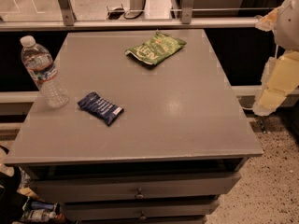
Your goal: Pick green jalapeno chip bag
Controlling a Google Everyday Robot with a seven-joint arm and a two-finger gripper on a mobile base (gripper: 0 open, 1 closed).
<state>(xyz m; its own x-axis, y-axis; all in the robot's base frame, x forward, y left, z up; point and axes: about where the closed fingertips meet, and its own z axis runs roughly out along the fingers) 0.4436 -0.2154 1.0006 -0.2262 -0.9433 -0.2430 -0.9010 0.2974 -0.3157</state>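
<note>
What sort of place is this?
Probably an office or lab snack area: gray drawer cabinet on speckled floor, with a water bottle, blue packet and green jalapeno chip bag on top. The gripper hangs beyond its right edge.

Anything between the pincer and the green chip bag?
Nothing visible. The pincer hangs beyond the table's right edge; the green jalapeno chip bag lies near the back edge. Water bottle and blue packet sit farther left.

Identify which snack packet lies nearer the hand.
The green jalapeno chip bag; the dark blue packet lies farther left of the hand beside the table's right edge.
</note>
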